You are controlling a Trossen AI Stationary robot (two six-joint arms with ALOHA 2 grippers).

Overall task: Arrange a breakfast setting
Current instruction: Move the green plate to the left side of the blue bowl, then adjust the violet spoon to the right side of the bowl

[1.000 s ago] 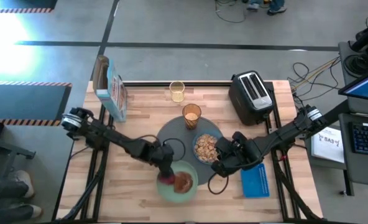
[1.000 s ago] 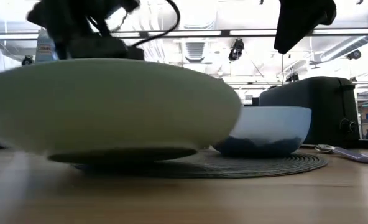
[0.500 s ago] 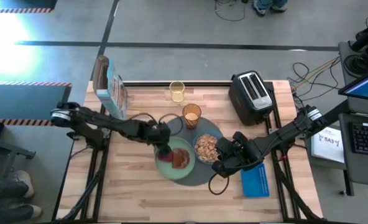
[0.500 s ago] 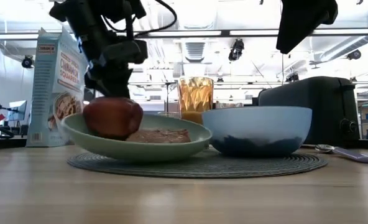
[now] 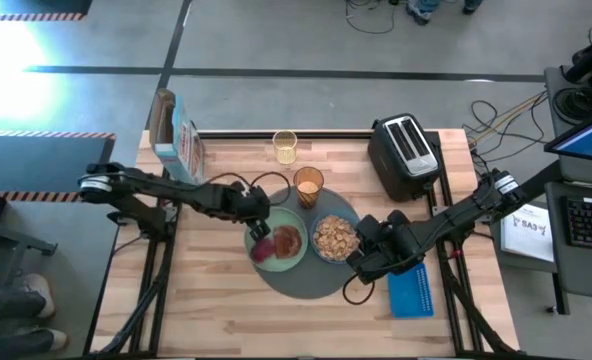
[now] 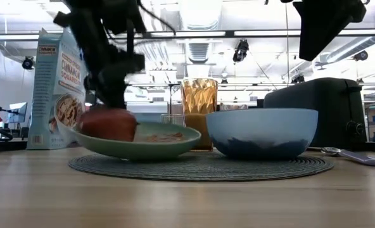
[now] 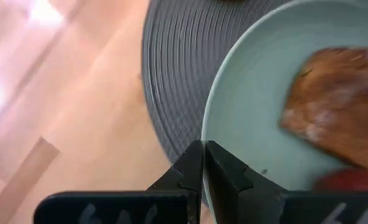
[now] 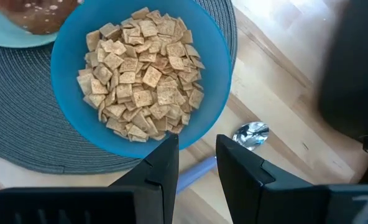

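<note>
The left gripper (image 7: 203, 163) is clenched on the rim of the pale-green plate (image 5: 280, 243), which sits on the round dark-grey mat (image 5: 311, 278) and carries the toast slice (image 7: 336, 93) and red fruit (image 6: 109, 123). Beside the plate on the mat, the small blue bowl (image 8: 140, 68) holds brown cereal (image 8: 143, 78). The right gripper (image 8: 196, 163), fingers parted and grasping nothing, hovers over the small spoon (image 8: 251, 134) just off the mat. The amber tumbler (image 5: 308, 186) stands on the mat near its far edge.
</note>
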